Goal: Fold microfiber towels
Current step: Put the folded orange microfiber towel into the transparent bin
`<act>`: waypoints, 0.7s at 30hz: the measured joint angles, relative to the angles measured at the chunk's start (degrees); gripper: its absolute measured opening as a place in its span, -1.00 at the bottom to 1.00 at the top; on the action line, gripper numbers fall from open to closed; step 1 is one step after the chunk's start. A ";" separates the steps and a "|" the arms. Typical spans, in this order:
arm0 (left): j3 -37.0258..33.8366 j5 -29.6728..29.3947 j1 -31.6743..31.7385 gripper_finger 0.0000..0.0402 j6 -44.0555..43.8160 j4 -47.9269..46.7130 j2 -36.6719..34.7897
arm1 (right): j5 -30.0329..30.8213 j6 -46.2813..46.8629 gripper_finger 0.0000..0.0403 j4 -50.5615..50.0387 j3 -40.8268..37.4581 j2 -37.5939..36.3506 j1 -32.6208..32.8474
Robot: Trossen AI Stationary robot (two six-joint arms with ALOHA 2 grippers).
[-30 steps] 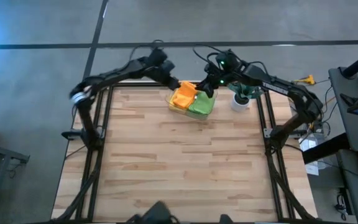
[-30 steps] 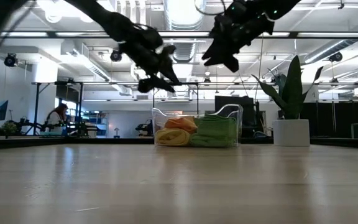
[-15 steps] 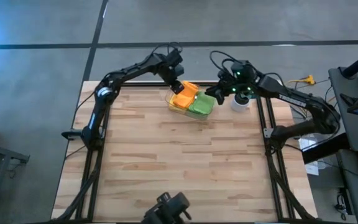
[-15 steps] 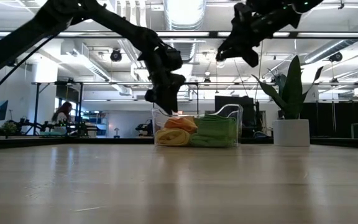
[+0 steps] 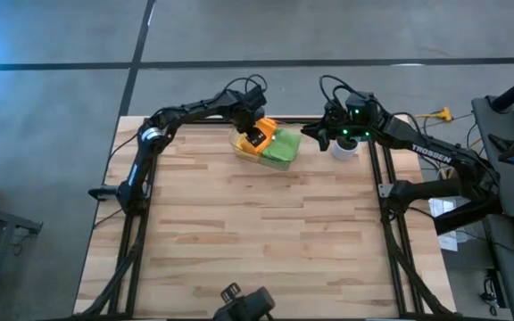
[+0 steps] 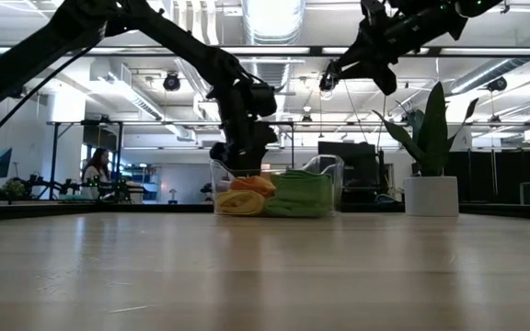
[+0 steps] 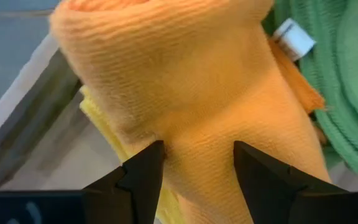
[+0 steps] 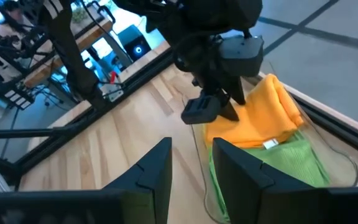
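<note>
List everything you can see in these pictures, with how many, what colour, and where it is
Orange microfiber towel: one, orange, on top in the clear bin.
Yellow microfiber towel: one, yellow, under the orange one.
Lime green microfiber towels: folded stack, count unclear, green, beside the orange towel in the bin.
Clear plastic bin: one, see-through, far middle of the table.
Wooden table: one, light wood.
Spiky green plant in white pot: one, far right corner of the table.
Person: one, seated in the room behind.
Left gripper: dark, fingers open astride the orange towel.
Right gripper: dark, raised between bin and plant.
</note>
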 joint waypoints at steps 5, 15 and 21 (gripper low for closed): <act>-0.93 0.95 -0.36 -0.10 -1.14 -1.89 -0.23 | 0.00 0.64 -0.45 0.29 0.21 0.20 0.36; -3.38 2.44 -4.04 -0.10 -2.26 -6.19 -0.84 | -0.09 0.44 -0.46 1.98 -0.21 0.46 1.01; 0.41 1.97 -3.55 -0.10 -1.90 -5.02 -3.82 | -0.11 0.44 -0.46 2.89 -0.26 3.63 1.88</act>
